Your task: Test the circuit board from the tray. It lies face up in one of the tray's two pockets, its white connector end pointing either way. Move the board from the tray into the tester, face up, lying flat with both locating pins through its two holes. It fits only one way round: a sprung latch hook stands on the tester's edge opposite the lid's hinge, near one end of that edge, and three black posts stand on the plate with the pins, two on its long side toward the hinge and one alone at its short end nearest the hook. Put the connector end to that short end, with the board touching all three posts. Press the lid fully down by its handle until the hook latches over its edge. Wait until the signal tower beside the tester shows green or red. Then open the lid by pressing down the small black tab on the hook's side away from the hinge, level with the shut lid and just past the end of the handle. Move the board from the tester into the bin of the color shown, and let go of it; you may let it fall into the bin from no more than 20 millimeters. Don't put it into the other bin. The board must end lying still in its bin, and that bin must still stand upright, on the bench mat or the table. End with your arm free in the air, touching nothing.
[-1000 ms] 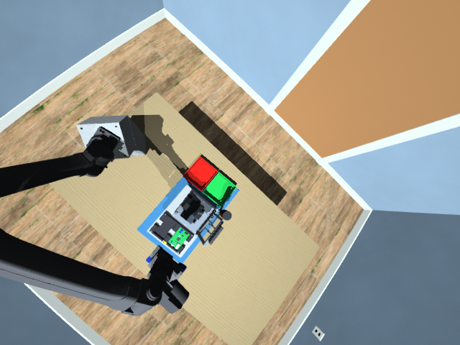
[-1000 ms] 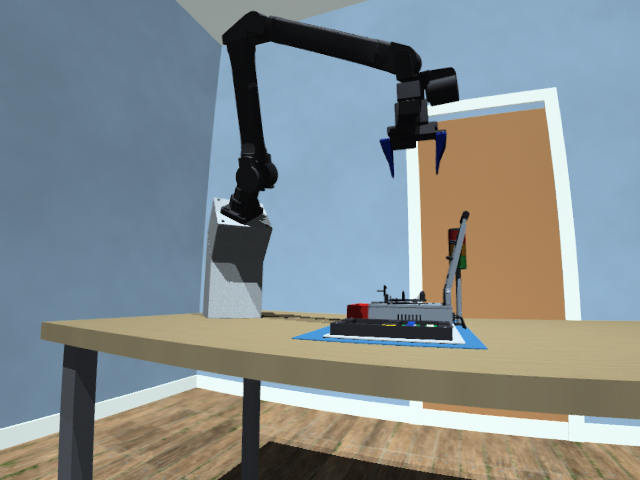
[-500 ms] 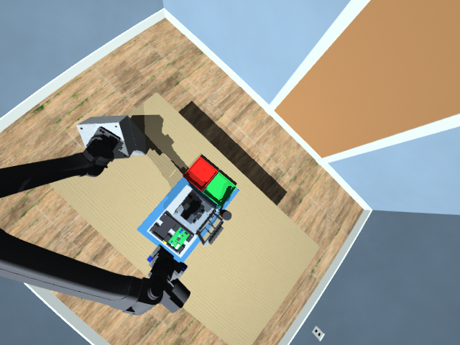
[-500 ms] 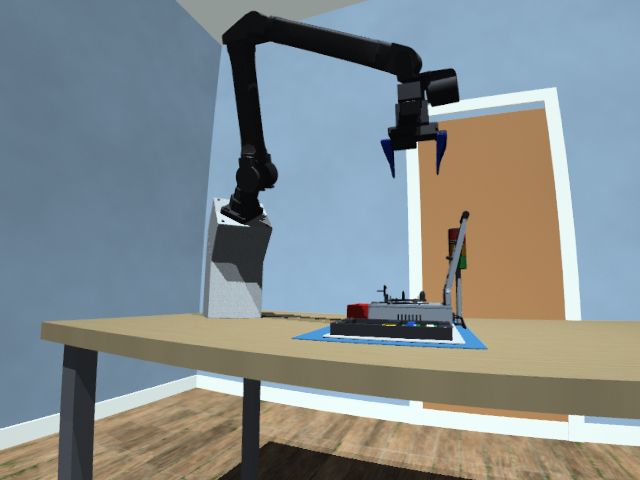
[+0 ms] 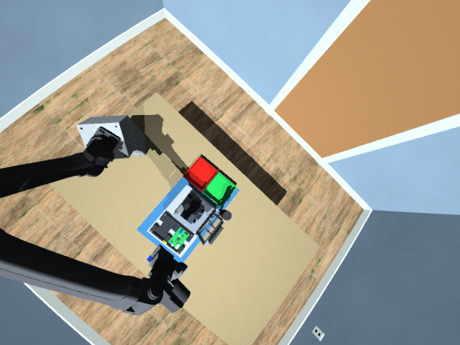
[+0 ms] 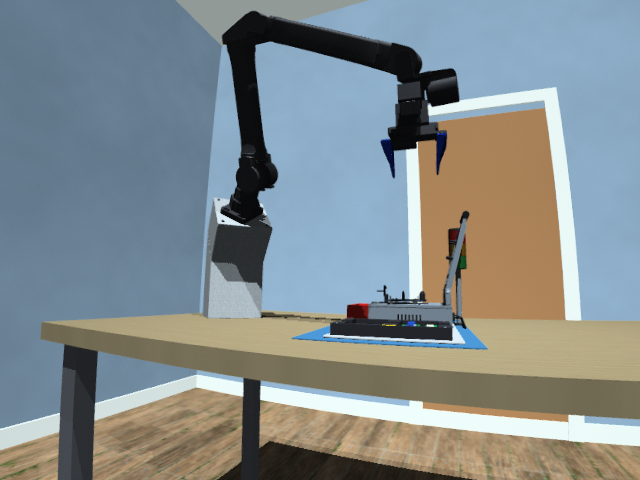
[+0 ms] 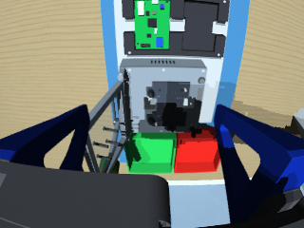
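Observation:
The green circuit board (image 7: 152,23) lies face up in the left pocket of the black tray (image 7: 175,25) in the wrist view; it also shows in the overhead view (image 5: 178,238). The grey tester (image 7: 166,97) sits between the tray and the bins, its lid (image 6: 453,268) standing open and upright. My gripper (image 6: 413,155) hangs high above the tray, fingers pointing down, open and empty. The green bin (image 7: 151,154) and the red bin (image 7: 197,151) stand side by side beyond the tester. The signal tower (image 6: 456,248) stands behind the lid.
The tray, tester and bins rest on a blue bench mat (image 5: 185,215) on the wooden table. The arm's grey base pedestal (image 6: 235,260) stands at the table's far left.

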Motion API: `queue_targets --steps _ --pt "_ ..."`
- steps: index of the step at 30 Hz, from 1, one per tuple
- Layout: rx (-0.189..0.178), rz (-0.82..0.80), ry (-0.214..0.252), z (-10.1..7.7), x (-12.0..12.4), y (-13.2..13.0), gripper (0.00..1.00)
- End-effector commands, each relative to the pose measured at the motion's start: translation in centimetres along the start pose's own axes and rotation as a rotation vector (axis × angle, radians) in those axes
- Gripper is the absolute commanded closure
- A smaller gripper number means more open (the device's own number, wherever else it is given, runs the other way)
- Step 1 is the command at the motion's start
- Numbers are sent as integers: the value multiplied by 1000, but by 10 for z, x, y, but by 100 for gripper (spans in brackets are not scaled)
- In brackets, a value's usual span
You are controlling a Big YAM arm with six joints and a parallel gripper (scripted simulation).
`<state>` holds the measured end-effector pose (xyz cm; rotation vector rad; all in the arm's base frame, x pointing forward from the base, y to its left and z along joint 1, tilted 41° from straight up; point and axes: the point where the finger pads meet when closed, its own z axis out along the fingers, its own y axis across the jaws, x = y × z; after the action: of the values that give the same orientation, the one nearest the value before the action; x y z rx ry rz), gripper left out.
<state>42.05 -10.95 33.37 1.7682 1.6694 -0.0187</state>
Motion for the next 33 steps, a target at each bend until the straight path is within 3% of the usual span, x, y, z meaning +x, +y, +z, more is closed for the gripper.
queue_targets --steps 1,7,11,19,21,26,33 --pt "-28 8 -3 -13 -3 15 8" --pt "-25 7 -4 -10 -2 14 8" --pt "-1 -1 -8 8 -3 3 8" --pt "-1 -1 -6 41 -3 2 8" --pt "-1 -1 -6 41 -3 2 8" --pt "0 -1 -7 79 -3 2 8" --pt "1 -2 -7 147 -4 0 8"
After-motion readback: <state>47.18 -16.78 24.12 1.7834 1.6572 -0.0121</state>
